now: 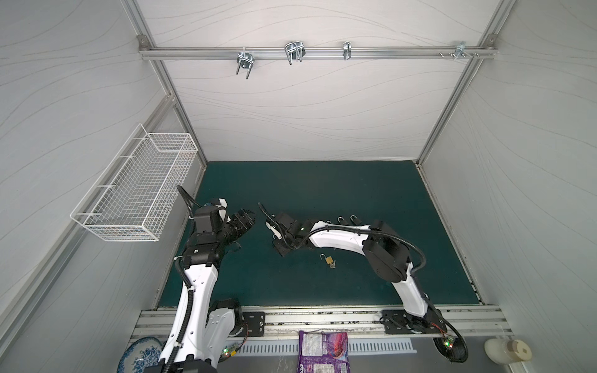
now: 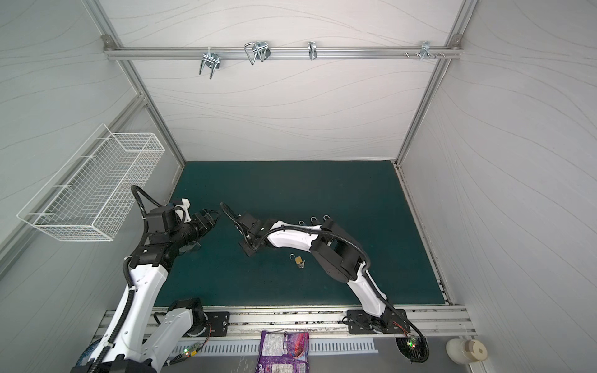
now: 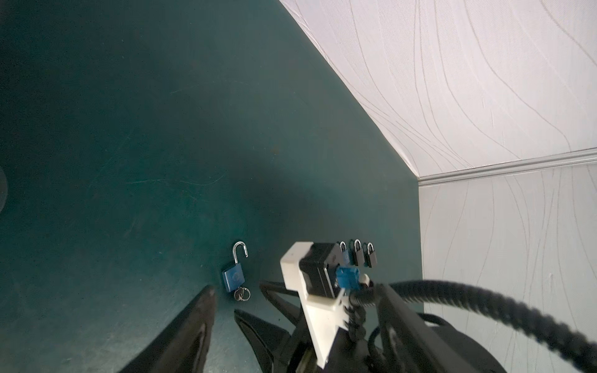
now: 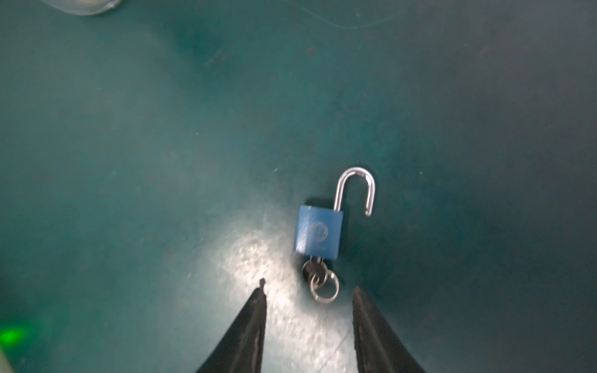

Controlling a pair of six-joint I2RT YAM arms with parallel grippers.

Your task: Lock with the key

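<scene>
A blue padlock (image 4: 318, 232) lies flat on the green mat (image 4: 129, 161), its steel shackle (image 4: 355, 187) swung open. A key (image 4: 315, 269) with a ring sticks out of its base. My right gripper (image 4: 309, 287) hovers open just above the mat, its fingertips on either side of the key ring and touching nothing. In both top views it (image 1: 281, 247) points down and hides most of the padlock. My left gripper (image 1: 247, 218) stands open and empty to the left, facing the right wrist. In the left wrist view the same padlock (image 3: 233, 274) lies beyond its left finger (image 3: 203, 310).
A brass padlock (image 1: 329, 259) with an open shackle and a key lies near the right forearm. Three shut padlocks (image 3: 357, 258) stand in a row behind the right arm. A white wire basket (image 1: 135, 190) hangs on the left wall. Metal hooks (image 1: 294, 51) sit on the back rail.
</scene>
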